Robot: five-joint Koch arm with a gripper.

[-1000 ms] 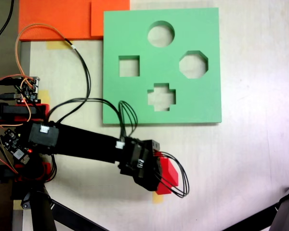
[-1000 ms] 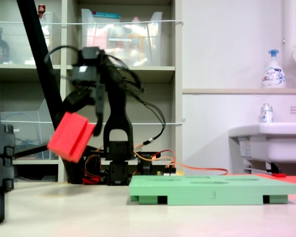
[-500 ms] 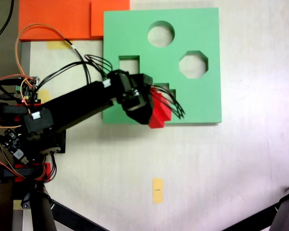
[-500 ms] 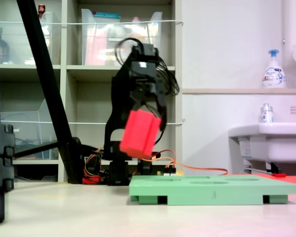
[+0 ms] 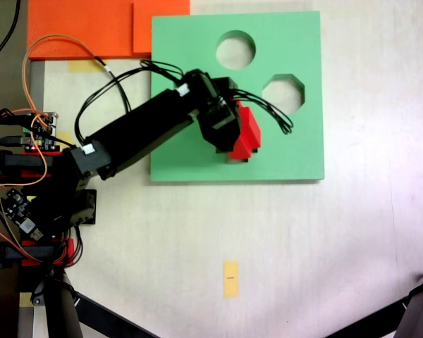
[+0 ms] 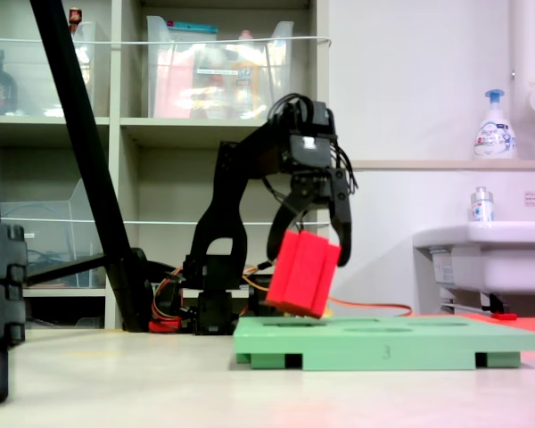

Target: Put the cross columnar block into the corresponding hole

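Claw [image 6: 314, 234] is pinching the red block [image 6: 303, 272], tilted, its low end just above the green board [image 5: 296, 151]. Cross hole sits right under it, mostly hidden from above; long axis leans toward 1 o'clock in the second exterior view.

The cross columnar block [image 6: 303, 273] looks like matt red foam, faintly grainy. The green board [image 5: 296, 144] looks like the same dull foam. The hand [image 6: 310, 234] is black hard plastic with slight sheen. The counter [image 5: 338, 239] is pale, smooth, lightly scuffed.
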